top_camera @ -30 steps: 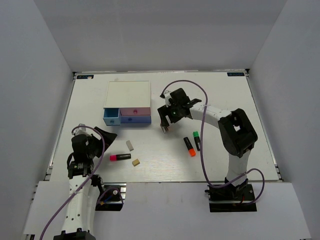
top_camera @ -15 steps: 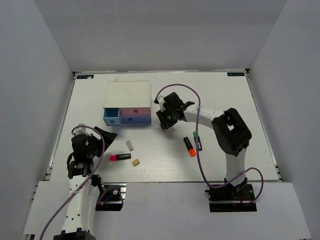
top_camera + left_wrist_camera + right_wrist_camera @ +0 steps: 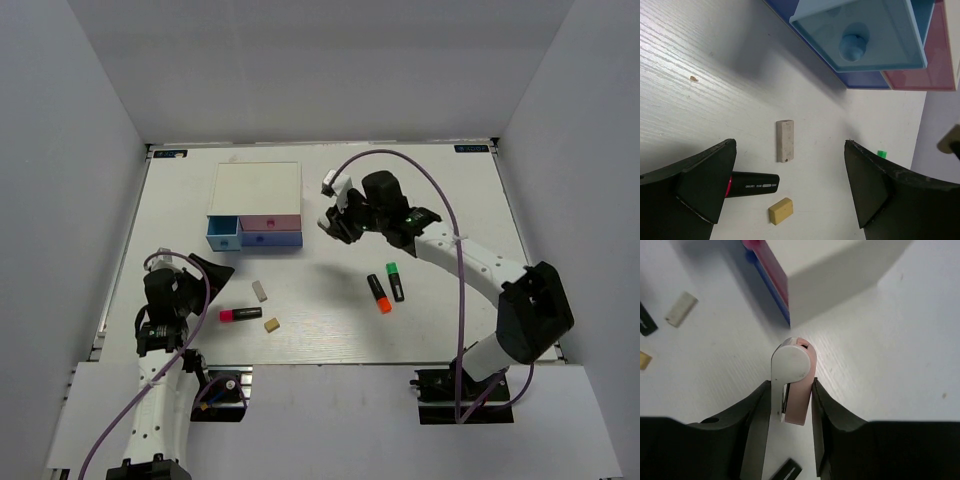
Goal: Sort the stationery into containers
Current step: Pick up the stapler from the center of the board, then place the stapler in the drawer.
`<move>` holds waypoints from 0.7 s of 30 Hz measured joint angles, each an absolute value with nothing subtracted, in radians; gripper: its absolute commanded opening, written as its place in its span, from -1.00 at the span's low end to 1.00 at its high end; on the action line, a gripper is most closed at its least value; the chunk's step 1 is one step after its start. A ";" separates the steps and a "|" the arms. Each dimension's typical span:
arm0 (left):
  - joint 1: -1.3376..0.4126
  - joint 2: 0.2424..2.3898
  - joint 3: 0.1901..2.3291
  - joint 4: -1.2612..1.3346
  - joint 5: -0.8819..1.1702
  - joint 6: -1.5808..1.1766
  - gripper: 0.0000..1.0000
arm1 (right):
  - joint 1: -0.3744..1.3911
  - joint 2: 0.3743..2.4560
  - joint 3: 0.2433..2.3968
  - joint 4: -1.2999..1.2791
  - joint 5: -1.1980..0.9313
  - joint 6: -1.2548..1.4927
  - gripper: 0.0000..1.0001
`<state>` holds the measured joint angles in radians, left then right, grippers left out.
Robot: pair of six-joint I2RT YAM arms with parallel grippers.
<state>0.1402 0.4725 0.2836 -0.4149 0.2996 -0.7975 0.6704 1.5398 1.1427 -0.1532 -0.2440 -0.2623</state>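
Note:
My right gripper [image 3: 338, 220] is shut on a white-pink mini stapler, held above the table just right of the drawer box [image 3: 258, 188]. The box's light blue drawer [image 3: 222, 234] is pulled out; the pink front [image 3: 270, 222] and dark blue front [image 3: 270, 239] are closed. My left gripper [image 3: 205, 268] is open and empty, near a pink-capped highlighter [image 3: 240, 314], a white eraser [image 3: 260, 291] and a tan eraser [image 3: 271, 324]. They also show in the left wrist view: highlighter [image 3: 752, 184], white eraser [image 3: 785, 141], tan eraser [image 3: 780, 210]. Orange [image 3: 378, 293] and green [image 3: 394, 280] highlighters lie right of centre.
The drawer box stands at the back left of the white table [image 3: 440, 190]; its corner [image 3: 835, 270] shows just beyond my right fingers. Grey walls close in the table on three sides. The open blue drawer [image 3: 860, 35] juts toward my left gripper.
My right gripper has risen from the table with the white-pink mini stapler, staying right of the box, and its arm has swung out to the right. The left arm has not moved.

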 measured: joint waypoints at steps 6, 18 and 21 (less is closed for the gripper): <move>0.140 0.472 0.283 -0.408 0.301 -0.805 0.98 | 0.688 1.565 1.225 -0.104 -0.443 -0.409 -0.65; 0.140 0.470 0.269 -0.394 0.303 -0.806 0.98 | 0.820 1.936 1.712 -0.067 -0.735 -0.479 -0.56; 0.140 0.470 0.268 -0.387 0.304 -0.806 0.98 | 0.850 1.980 1.759 -0.031 -0.770 -0.479 -0.53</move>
